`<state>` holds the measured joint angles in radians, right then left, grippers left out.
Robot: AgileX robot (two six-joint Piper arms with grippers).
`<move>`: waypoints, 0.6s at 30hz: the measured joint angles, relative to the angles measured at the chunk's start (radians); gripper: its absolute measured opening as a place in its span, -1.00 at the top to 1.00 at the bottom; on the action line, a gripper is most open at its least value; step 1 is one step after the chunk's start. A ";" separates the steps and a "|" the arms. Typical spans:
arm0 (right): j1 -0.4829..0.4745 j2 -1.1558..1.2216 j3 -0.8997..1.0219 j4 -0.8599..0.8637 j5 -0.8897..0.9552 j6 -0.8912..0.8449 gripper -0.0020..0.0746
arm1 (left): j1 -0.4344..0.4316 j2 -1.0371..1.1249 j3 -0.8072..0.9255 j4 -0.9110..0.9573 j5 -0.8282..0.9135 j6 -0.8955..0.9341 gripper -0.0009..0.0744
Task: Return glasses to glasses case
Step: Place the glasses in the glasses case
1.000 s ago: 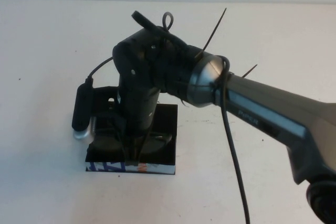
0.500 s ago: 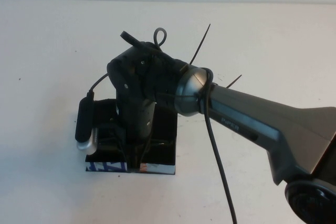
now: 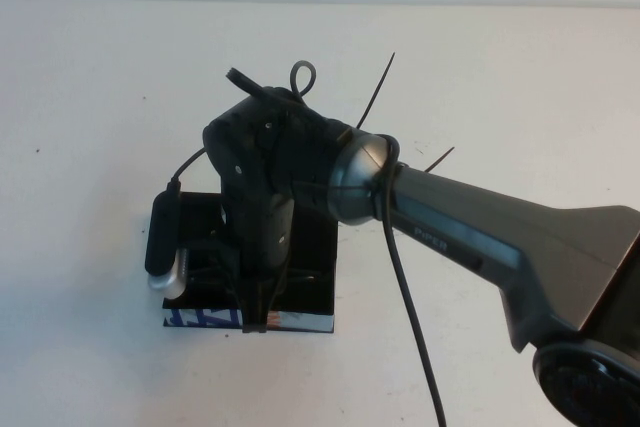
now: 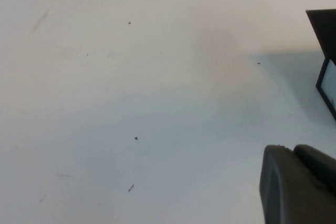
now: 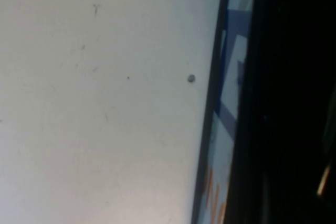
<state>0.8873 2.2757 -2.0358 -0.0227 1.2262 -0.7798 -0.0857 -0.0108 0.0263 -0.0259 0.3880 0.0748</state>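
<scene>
High view: the right arm reaches in from four o'clock across the pale desk (image 3: 90, 97), and its right gripper (image 3: 258, 292) points down into the black rectangular hinged glasses case (image 3: 312, 277) with the blue, white and orange patterned strip along its near side. The case sits a little toward seven o'clock from the middle of the desk, with the gripper's dark body covering most of its top. Whether the fingers are open or closed cannot be told, since the wrist hides them. Dark shapes lie inside the case under the gripper, but the black thick-rimmed glasses cannot be picked out for certain. A black cable (image 3: 410, 327) hangs from the arm toward six o'clock.

Right wrist view: bare desk fills one side, and the patterned strip (image 5: 231, 77) of the case runs beside a black interior; no fingers or glasses are clear.

Left wrist view: the left gripper (image 4: 296, 184) shows only as a dark grey edge over bare desk, its fingers' state impossible to tell, with a corner of the case (image 4: 323, 30) at the frame's edge.
</scene>
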 joint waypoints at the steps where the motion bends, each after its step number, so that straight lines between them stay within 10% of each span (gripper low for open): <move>1: 0.000 0.000 0.000 0.000 0.000 0.000 0.76 | 0.000 0.000 0.000 0.000 0.000 0.000 0.99; 18: -0.006 0.002 0.000 -0.004 0.000 0.002 0.21 | 0.000 0.000 0.000 0.000 0.000 0.000 0.99</move>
<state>0.8816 2.2779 -2.0358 -0.0271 1.2262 -0.7777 -0.0857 -0.0108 0.0263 -0.0259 0.3880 0.0748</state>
